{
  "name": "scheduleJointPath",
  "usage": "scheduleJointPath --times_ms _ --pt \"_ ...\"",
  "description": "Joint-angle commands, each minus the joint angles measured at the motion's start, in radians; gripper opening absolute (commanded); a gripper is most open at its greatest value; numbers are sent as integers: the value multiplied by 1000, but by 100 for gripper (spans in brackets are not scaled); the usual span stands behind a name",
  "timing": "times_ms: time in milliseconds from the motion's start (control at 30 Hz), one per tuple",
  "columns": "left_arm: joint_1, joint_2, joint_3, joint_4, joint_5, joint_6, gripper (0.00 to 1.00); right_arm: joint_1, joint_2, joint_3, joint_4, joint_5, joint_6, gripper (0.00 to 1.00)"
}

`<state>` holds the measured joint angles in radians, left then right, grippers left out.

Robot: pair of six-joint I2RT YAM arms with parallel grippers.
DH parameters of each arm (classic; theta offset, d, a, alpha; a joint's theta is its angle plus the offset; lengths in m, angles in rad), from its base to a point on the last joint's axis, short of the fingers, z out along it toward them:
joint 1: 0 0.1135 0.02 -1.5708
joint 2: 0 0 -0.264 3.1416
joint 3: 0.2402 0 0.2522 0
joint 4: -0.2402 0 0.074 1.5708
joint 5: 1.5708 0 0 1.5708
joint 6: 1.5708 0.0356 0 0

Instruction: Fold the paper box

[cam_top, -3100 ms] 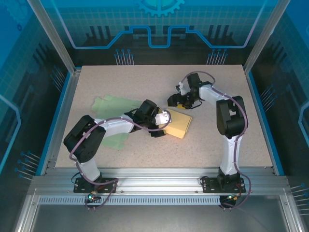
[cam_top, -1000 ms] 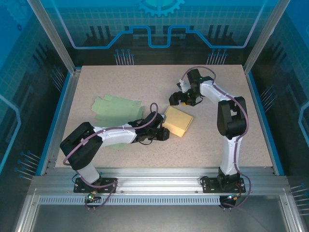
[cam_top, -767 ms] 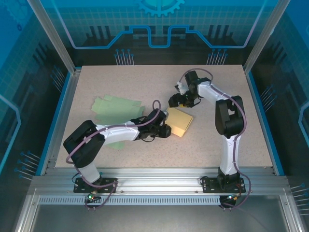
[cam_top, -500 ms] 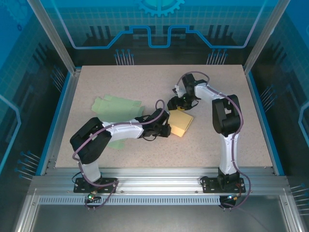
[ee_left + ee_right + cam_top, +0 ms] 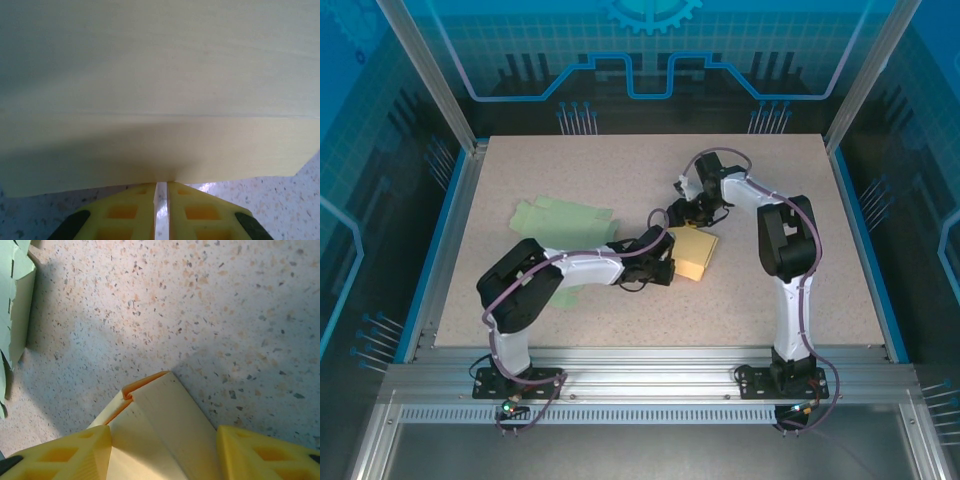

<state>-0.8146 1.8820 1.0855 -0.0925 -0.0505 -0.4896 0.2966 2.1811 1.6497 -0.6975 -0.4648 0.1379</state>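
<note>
Closing on the box (image 5: 692, 255) on the table (image 5: 570, 170), the left jaws have narrowed to a slit, their tips at one edge, while the right jaws, narrowing but open, straddle its far corner, readying a fold.

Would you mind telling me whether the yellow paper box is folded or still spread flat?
Folded: the yellow box lies as a compact block, and its corner shows overlapping flaps; the green sheet lies spread.
</note>
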Motion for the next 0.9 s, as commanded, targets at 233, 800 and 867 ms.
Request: scheduleJointPath --times_ms 233,800,867 --pt "-6 54 58 150 -132 27 8 33 28 -72 31 -73 43 55" --pt "-14 94 -31 474 -317 -5 17 51 30 -129 66 -85 84 56" --pt "-14 75 -71 518 -297 -7 24 46 23 -118 54 -56 84 61"
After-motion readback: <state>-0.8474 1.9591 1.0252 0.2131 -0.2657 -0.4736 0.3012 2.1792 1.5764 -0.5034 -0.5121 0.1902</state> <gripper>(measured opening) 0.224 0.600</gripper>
